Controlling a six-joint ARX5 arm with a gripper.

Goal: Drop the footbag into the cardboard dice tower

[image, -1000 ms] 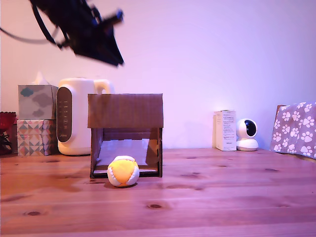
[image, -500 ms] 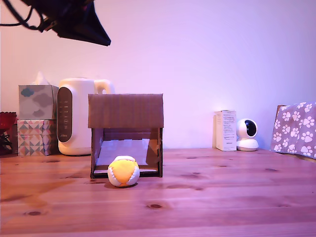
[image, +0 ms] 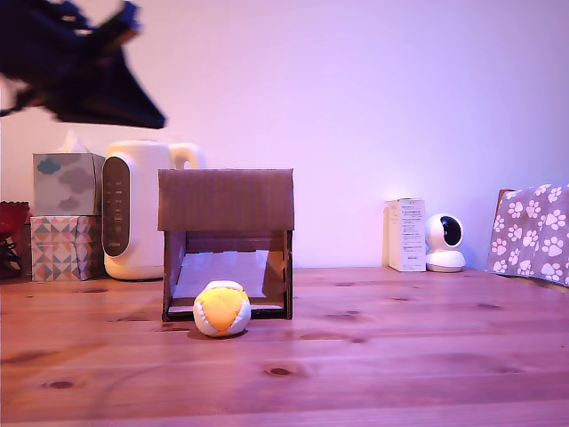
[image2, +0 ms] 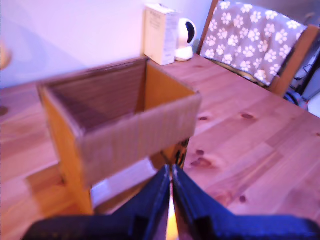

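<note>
Pine boards with dark knots make up the tabletop (image: 400, 356) you are working over, and a plain pale wall (image: 400, 107) closes the room behind it.

Starting at the exterior view's left, a red object (image: 9, 218) pokes in at the edge, too cropped to identify. Next to it, two tissue boxes (image: 64, 213) are stacked against the wall, with a cream kettle (image: 138, 209) just beside them. Your gripper (image: 147, 114) hangs high above these, blurred, to the left of the cardboard dice tower (image: 227, 200) and well clear of it.

In the wrist view the jaws are drawn together, with only a thin slit between the dark fingers (image2: 150, 200) and nothing clamped. That view looks down into the tower's open top at its brown inner walls.

The footbag (image: 221, 309) lies on the wood just in front of the tower's lower opening, yellow panel facing the exterior camera. You cannot tell whether it touches the cardboard. The pale ramp (image: 222, 271) shows behind it.

Further right, near the wall, a white carton (image: 406, 235) stands upright with a small white camera (image: 443, 242) just beside it. A paw-print cloth (image: 533, 231) draped over a wooden frame fills the right edge.
</note>
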